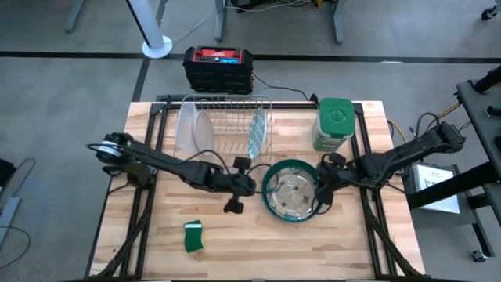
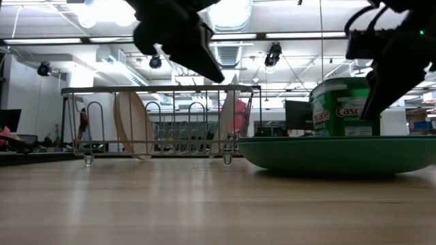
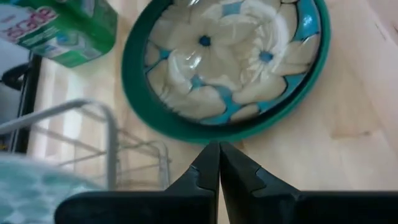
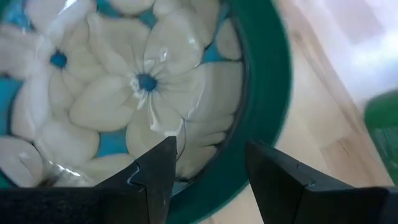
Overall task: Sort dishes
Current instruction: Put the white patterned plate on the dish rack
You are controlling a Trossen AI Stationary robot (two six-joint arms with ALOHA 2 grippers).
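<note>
Wooden table: spread right gripper straddles plate rim; left gripper pressed together.

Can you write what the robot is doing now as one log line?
left gripper shut, beside stacked plates | right gripper open over plates' rim | two plates in rack

Bright ceiling lights (glaring in low view), wrist views blurred.

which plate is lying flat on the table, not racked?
The dark green plate, a glassy flower-patterned dish inside it, lies flat between the two grippers. The whitish plate and the teal plate stand on edge in the rack.
</note>
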